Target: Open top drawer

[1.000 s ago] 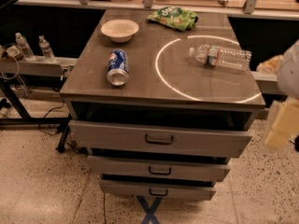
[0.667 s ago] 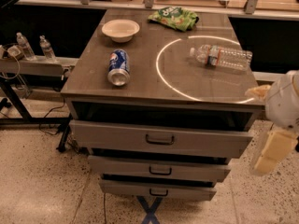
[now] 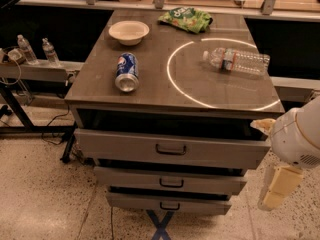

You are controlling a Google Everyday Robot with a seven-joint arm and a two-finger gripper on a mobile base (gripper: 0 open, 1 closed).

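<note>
The top drawer [image 3: 125, 146] is the widest grey front, with a small dark handle [image 3: 171, 149] at its centre. It stands a little forward of the cabinet top, with a dark gap above it. Two narrower grey drawers [image 3: 170, 182] sit below it, each stepped further back. My gripper [image 3: 276, 185] hangs off the white arm [image 3: 297, 139] at the right edge of the camera view. It is beside the cabinet's front right corner, level with the lower drawers and well right of the handle. It holds nothing that I can see.
On the cabinet top [image 3: 165, 96] are a white bowl [image 3: 129, 32], a lying Pepsi can [image 3: 127, 72], a green chip bag [image 3: 186, 19] and a lying water bottle [image 3: 236, 61] inside a white circle. Two small bottles [image 3: 25, 49] stand on a shelf at the left. A blue X [image 3: 160, 225] marks the floor.
My arm and gripper have moved down and slightly left, closer to the cabinet's front right corner. The drawers and the things on top have not moved.
</note>
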